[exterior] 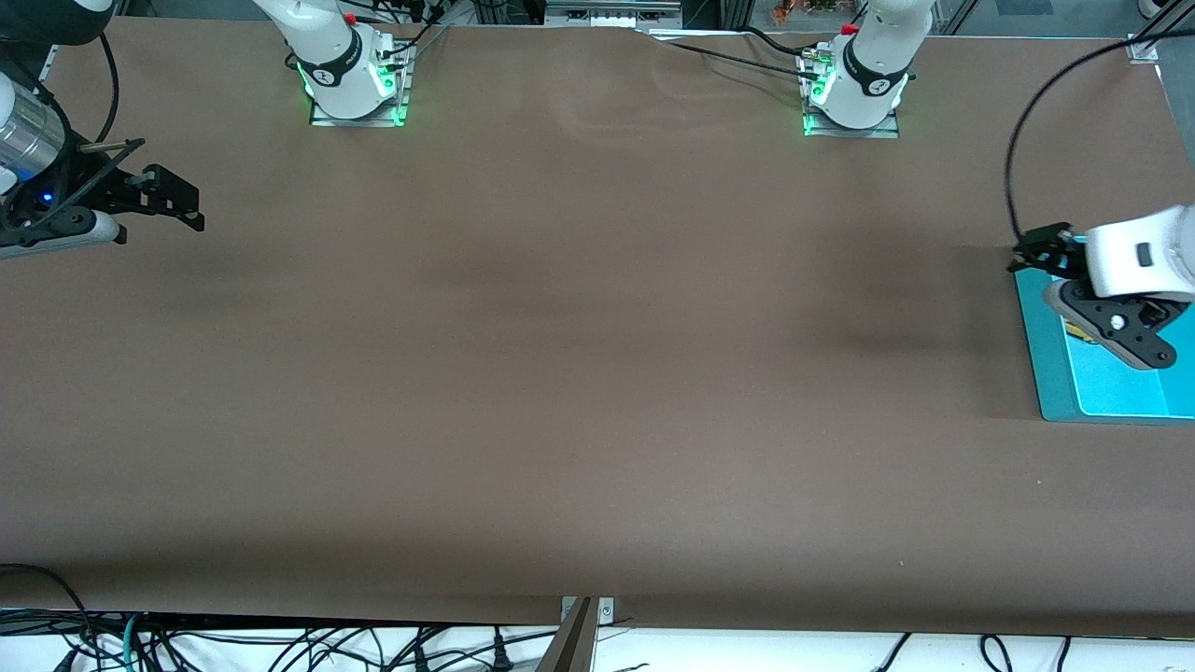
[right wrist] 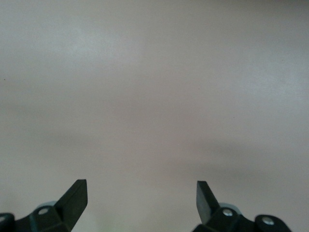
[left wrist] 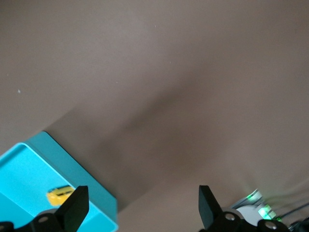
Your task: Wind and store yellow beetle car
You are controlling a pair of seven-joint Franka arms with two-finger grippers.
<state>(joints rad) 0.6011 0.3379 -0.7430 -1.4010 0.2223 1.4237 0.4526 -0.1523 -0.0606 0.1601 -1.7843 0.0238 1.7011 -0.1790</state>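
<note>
Hovering over the teal tray [exterior: 1055, 392] at the left arm's end of the table, the left gripper [exterior: 1046, 250] has its jaws spread wide and empty. The yellow beetle car [left wrist: 59, 195] lies inside the smooth, rimmed tray, partly hidden by a black finger [left wrist: 76, 207]. Over bare brown tabletop [exterior: 579, 373], the right gripper [exterior: 173, 201] waits at the other end, jaws likewise apart, its arm cut off by the edge of the front view.
</note>
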